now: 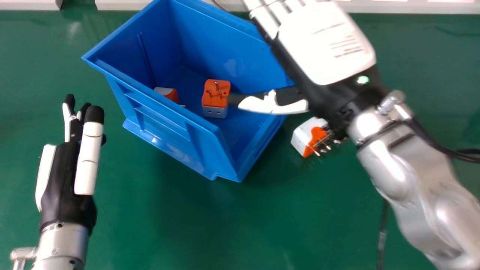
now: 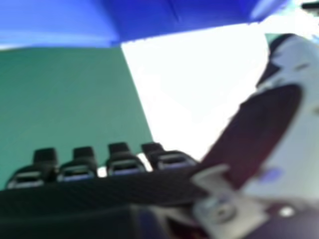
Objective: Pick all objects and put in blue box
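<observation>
White-backed right hand (image 1: pixel 324 43), fingers straight, thumb well apart, over box (image 1: pixel 165 131); orange-and-white plug (image 1: pixel 216 93) inside, prongs up.

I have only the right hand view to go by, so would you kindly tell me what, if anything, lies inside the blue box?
Observer: In the head view, two orange and white plug adapters are inside the blue box.
Operator: Thank you. Is there another one outside it?
Observer: Yes, a third adapter is on the green table, to the right of the box and close to the right hand's wrist.
Operator: And might I ask where the left hand is?
Observer: The left hand is to the left of the box, fingers extended and holding nothing.
</observation>
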